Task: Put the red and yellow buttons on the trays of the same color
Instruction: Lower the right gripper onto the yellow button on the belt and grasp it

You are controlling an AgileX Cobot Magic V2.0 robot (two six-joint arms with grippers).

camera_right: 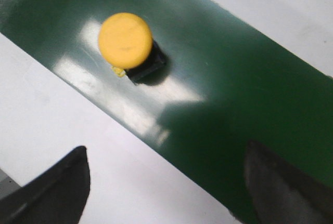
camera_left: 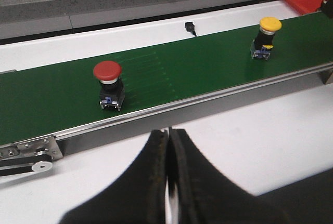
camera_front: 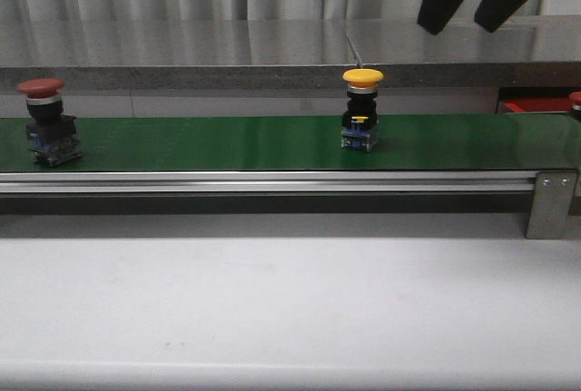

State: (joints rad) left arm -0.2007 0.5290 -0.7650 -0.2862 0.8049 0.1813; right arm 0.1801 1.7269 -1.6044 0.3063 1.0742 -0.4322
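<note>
A red button (camera_front: 41, 89) on a black base stands at the left end of the green belt (camera_front: 227, 141). A yellow button (camera_front: 362, 77) stands upright near the belt's middle. In the left wrist view the red button (camera_left: 107, 70) and the yellow button (camera_left: 270, 24) are both ahead on the belt. A red tray (camera_front: 522, 106) shows past the belt's right end; no yellow tray is in view. My right gripper (camera_front: 458, 25) hangs open above and to the right of the yellow button (camera_right: 125, 40). My left gripper (camera_left: 169, 131) is shut and empty over the white table.
The belt's aluminium rail (camera_front: 272, 180) and end bracket (camera_front: 549, 205) run along its near side. A grey shelf (camera_front: 227, 46) lies behind it. White tabletop (camera_front: 272, 300) spreads in front. Another red cap (camera_front: 576, 98) peeks in at the right edge.
</note>
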